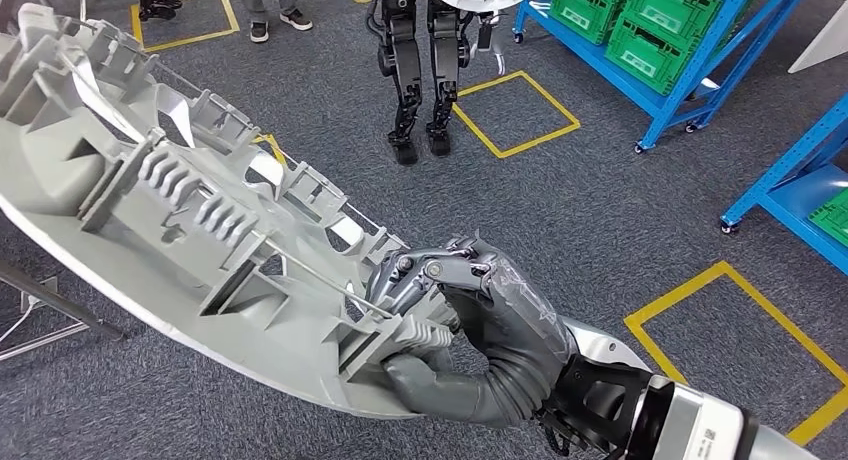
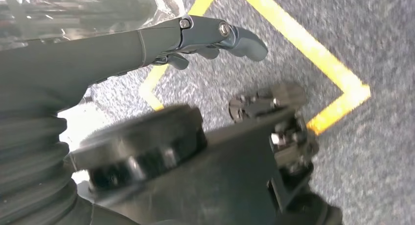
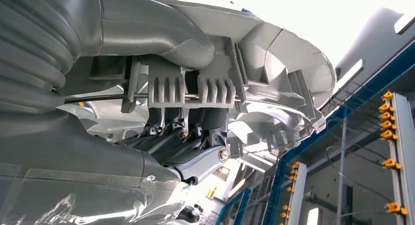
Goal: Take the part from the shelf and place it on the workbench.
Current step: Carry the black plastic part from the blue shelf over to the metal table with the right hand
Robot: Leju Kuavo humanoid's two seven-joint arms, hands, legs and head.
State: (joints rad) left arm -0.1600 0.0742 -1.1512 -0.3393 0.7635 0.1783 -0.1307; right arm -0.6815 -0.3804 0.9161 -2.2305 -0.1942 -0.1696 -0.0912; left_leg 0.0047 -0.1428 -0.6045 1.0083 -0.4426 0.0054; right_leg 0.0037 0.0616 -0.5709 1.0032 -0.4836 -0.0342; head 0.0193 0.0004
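Your right robot hand (image 1: pixel 455 315) comes into the head view from about five o'clock and grips the part (image 1: pixel 170 210), a big grey moulded panel with ribs and clips on its upturned back. The thumb lies along the panel's near edge and the darker fingers (image 1: pixel 450 265) curl over a ribbed clip block beside a thin metal rod. From the hand the part stretches away toward ten o'clock, carried above the grey carpet floor (image 1: pixel 600 210) and tilted, with its far end higher in the picture. In the right wrist view you see the same hold from behind: thumb (image 3: pixel 147 29) on one face of the part (image 3: pixel 274 54), fingers (image 3: pixel 195 132) pressed up against the toothed clip.

Your left robot hand (image 2: pixel 195 39) hangs over the carpet and a yellow floor marking (image 2: pixel 337 73); its fingers are open with nothing in them.

At twelve o'clock in the head view another humanoid robot (image 1: pixel 420 60) stands on the carpet, and blue racks holding green crates (image 1: pixel 640 20) stand at one to two o'clock. A person's feet (image 1: pixel 275 22) show near eleven o'clock.
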